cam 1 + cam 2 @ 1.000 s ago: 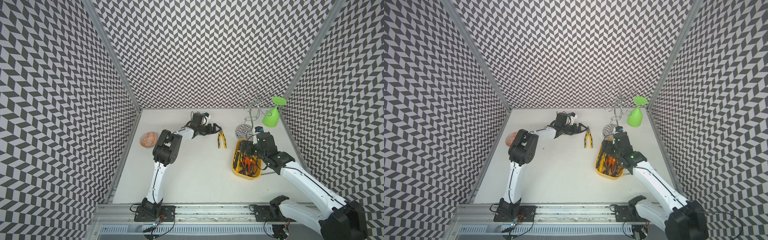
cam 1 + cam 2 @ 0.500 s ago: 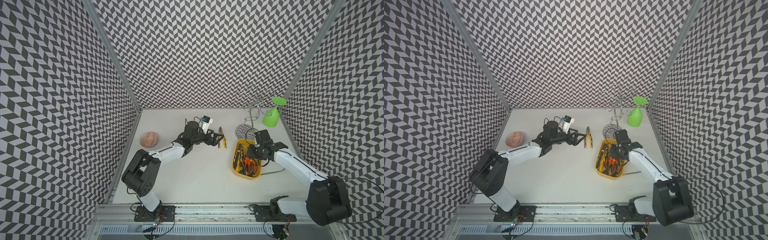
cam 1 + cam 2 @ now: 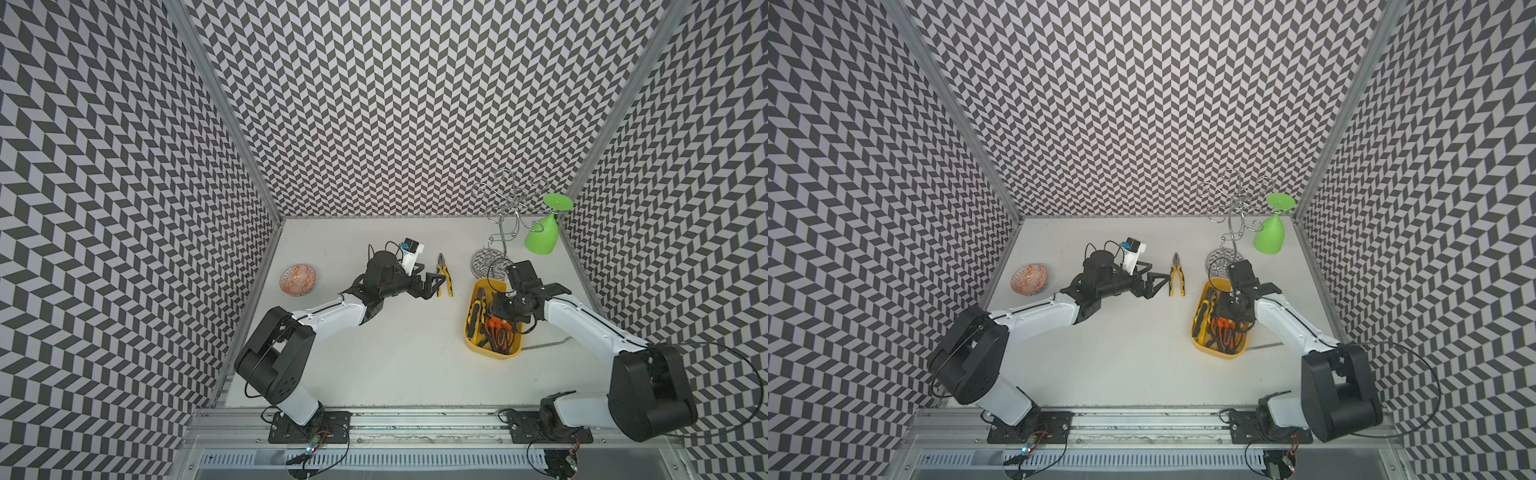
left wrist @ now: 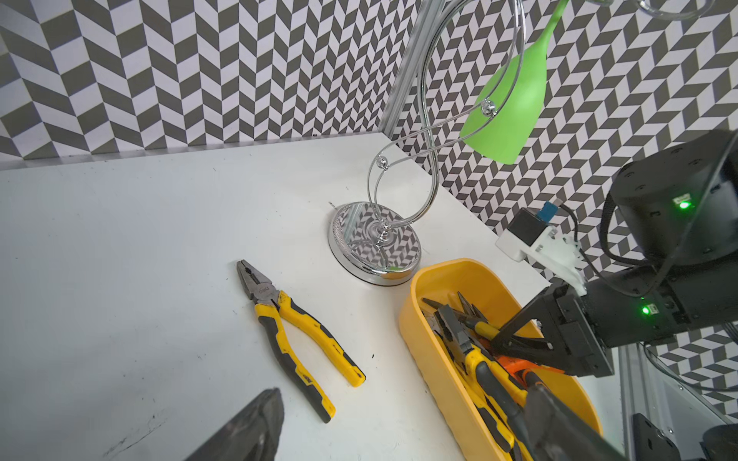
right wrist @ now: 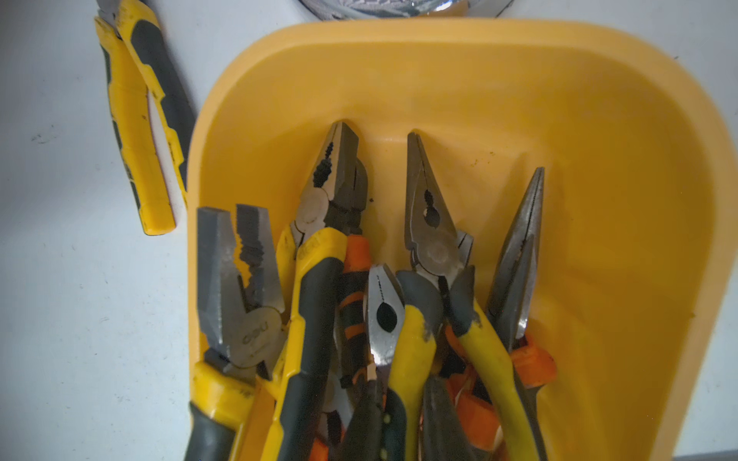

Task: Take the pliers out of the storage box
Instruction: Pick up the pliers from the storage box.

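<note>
The right arm folded down over the box, right tool pressed together among the pliers heaped inside; whether it pinched one I couldn't tell. Farther back the left arm was raised, left tool spread beside a loose pair on the counter.

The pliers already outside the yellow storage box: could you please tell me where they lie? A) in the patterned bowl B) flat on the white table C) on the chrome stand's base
B: the pliers lie flat on the table, clear of the bowl and the stand's base.
</note>
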Motion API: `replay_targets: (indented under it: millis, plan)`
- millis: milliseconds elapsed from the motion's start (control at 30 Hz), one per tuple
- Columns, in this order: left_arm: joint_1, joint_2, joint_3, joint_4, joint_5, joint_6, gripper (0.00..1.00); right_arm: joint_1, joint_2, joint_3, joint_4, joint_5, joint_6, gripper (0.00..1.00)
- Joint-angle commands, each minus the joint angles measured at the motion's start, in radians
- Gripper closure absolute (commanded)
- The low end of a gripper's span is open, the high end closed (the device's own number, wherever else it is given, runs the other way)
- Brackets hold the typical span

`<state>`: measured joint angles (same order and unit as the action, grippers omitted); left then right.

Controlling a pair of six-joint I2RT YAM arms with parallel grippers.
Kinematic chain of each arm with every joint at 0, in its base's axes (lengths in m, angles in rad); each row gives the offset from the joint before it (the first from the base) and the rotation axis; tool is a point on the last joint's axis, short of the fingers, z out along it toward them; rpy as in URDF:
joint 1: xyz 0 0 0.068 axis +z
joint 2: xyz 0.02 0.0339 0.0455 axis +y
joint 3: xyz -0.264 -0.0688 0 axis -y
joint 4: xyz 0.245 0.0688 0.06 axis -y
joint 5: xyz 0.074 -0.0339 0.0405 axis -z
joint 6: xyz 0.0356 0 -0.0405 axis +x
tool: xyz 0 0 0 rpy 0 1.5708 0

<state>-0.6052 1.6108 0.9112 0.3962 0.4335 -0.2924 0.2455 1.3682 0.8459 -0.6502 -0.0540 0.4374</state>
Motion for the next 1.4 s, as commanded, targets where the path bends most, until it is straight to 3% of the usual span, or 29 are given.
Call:
replay_targets:
  millis: [0, 167, 533, 900, 1133, 1367]
  plan:
    - [0.001, 0.006, 0.017, 0.042, 0.018, -0.015, 0.02, 0.000, -0.033, -0.011, 0.004, 0.021, 0.000, 0.99]
    - [0.001, 0.012, 0.018, 0.049, 0.039, -0.054, 0.02, 0.019, -0.094, -0.028, 0.039, 0.062, -0.004, 1.00]
    - [0.003, 0.016, 0.039, 0.075, 0.046, -0.257, 0.02, 0.200, -0.183, -0.072, 0.102, 0.393, 0.042, 1.00]
    - [-0.021, 0.052, 0.080, 0.230, 0.139, -0.585, 0.09, 0.343, -0.466, -0.217, 0.400, 0.397, -0.115, 1.00]
    - [-0.079, 0.037, 0.074, 0.318, 0.112, -0.617, 0.15, 0.433, -0.534, -0.272, 0.540, 0.449, -0.167, 1.00]
    - [-0.156, 0.060, 0.100, 0.275, 0.028, -0.591, 0.20, 0.475, -0.514, -0.238, 0.600, 0.450, -0.167, 1.00]
